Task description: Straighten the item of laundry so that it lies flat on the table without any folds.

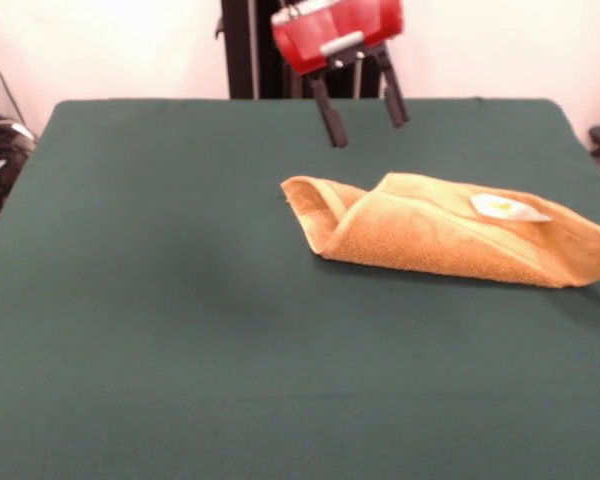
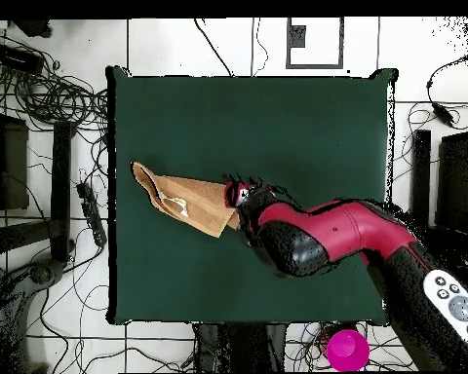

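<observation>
The item of laundry point(image 1: 450, 232) is an orange-tan terry towel, folded over itself into a long wedge with its left end curled up. A small white tag point(image 1: 507, 208) shows on top near its right end. It rests on the right half of the dark green table point(image 1: 160, 300). My gripper point(image 1: 365, 120) hangs open in the air above and behind the towel's left end, with nothing between its two dark fingers. Seen from overhead, the towel point(image 2: 184, 202) lies near the table's left edge and the gripper point(image 2: 236, 193) sits over its right end.
The red and black arm point(image 2: 335, 234) reaches across the table point(image 2: 277, 127) from the lower right in the overhead view. Cables and dark equipment point(image 2: 53, 117) lie on the floor around the table, and a pink round object point(image 2: 347, 349) sits beyond its bottom edge.
</observation>
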Controlling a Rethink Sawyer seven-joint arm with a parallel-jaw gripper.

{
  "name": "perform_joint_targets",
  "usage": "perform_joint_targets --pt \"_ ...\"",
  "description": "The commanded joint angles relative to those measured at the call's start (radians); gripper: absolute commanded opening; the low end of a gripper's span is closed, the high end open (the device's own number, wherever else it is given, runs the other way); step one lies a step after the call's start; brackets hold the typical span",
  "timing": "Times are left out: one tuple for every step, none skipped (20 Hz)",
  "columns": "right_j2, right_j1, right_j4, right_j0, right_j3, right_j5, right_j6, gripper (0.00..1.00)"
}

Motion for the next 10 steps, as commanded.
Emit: perform_joint_targets --pt "0.016 -0.045 0.01 0.052 0.074 0.108 -0.099 1.0" --pt "-0.011 -0.046 0.003 0.067 0.071 0.118 -0.088 1.0" --pt "-0.031 -0.041 -0.001 0.078 0.067 0.132 -0.084 1.0" --pt "-0.071 -0.033 -0.011 0.105 0.052 0.154 -0.071 1.0" --pt "-0.083 -0.023 -0.016 0.113 0.045 0.155 -0.069 1.0" --pt "-0.087 -0.003 -0.015 0.118 0.037 0.16 -0.076 1.0" --pt "-0.091 0.017 -0.014 0.122 0.028 0.164 -0.084 1.0" --pt "-0.073 0.049 -0.005 0.112 0.025 0.179 -0.117 1.0" --pt "-0.061 0.065 0.001 0.104 0.026 0.185 -0.137 1.0" --pt "-0.042 0.082 0.013 0.092 0.029 0.205 -0.164 1.0"
